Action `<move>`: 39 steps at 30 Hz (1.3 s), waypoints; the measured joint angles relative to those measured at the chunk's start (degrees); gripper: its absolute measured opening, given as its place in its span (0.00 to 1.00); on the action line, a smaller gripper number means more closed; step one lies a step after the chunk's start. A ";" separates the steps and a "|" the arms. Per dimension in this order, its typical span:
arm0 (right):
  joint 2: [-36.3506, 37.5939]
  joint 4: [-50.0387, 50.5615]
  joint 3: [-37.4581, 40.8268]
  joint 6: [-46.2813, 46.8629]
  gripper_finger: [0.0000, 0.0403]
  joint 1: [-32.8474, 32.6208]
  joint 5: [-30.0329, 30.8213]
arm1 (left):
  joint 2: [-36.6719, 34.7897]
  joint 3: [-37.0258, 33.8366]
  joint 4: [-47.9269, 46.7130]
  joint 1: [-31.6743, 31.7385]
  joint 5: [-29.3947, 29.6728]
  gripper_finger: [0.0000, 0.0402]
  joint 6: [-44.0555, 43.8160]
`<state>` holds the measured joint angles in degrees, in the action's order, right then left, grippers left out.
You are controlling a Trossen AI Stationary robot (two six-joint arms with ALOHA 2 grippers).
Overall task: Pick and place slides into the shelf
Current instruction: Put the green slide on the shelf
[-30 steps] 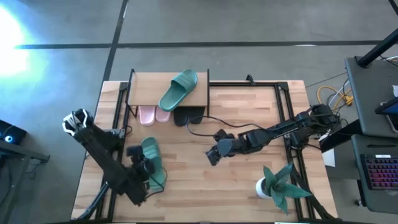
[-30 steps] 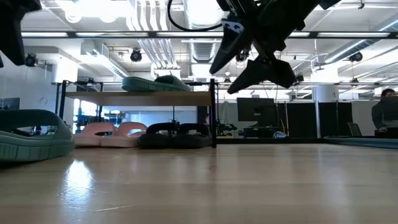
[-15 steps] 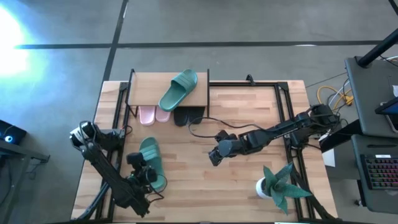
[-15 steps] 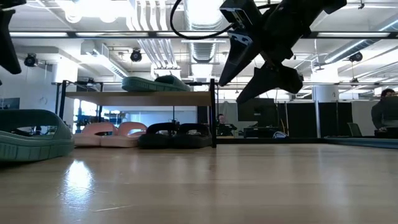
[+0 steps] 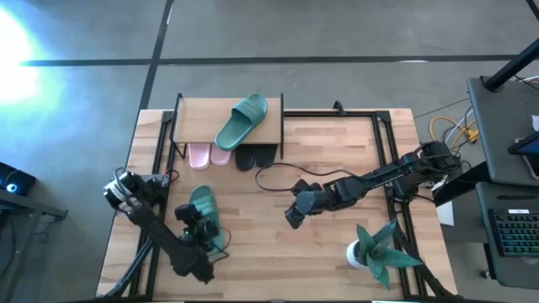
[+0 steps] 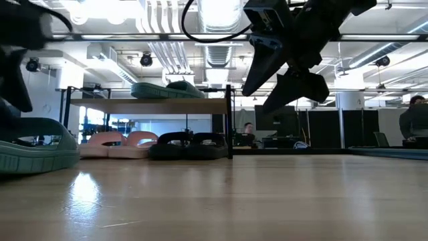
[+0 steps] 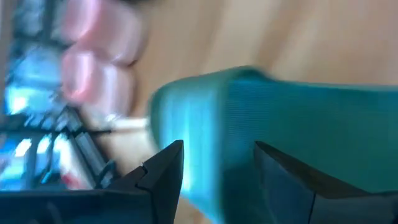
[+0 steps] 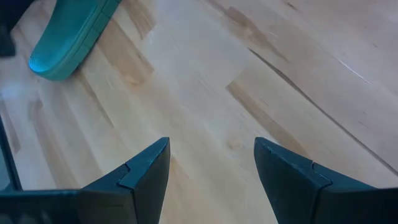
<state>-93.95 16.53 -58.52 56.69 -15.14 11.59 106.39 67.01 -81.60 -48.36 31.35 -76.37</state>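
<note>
One teal slide (image 5: 242,120) lies slantwise on the shelf's top board (image 5: 194,118). Under that board the pink pair (image 5: 206,154) and the black pair (image 5: 255,155) rest on their soles. The second teal slide (image 5: 205,210) lies sole-down on the table near the left edge, also in the low view (image 6: 33,144). My left gripper (image 5: 192,225) is open and low over that slide's near part; in the left wrist view (image 7: 217,171) the slide (image 7: 323,124) fills the space ahead of the fingers. My right gripper (image 5: 295,215) is open above the table's middle, touching nothing. My left gripper comes at the teal slide on the table from above, slanting down from the near side. One finger (image 7: 163,177) stands at the slide's edge, the other (image 7: 283,177) over its upper face. I cannot tell whether either finger touches it.
A potted plant (image 5: 375,248) stands near the table's near right corner. A black cable (image 5: 278,168) loops across the table between the shelf and the right arm. Bare wood (image 8: 205,93) lies under the right gripper. A person sits far off in the room (image 6: 418,110).
My left arm has swung and come down toward the teal slide on the table, its gripper staying over the slide's near part. My right gripper has drifted a little toward the near edge. No slide has moved.
</note>
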 joint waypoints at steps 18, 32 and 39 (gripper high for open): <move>0.00 -0.02 0.00 0.90 0.56 0.00 -0.02 | -1.54 -9.32 6.03 5.66 -2.29 0.34 4.29; 0.04 -1.39 0.00 3.27 0.56 0.17 0.12 | -12.00 -7.94 1.44 6.72 1.14 0.01 14.35; 0.11 -2.28 -0.10 3.24 0.56 0.15 0.47 | -24.08 0.12 -8.06 7.83 14.02 0.00 22.30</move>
<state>-93.84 14.25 -58.62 59.93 -14.98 12.06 82.32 67.13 -89.66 -40.52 45.37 -54.07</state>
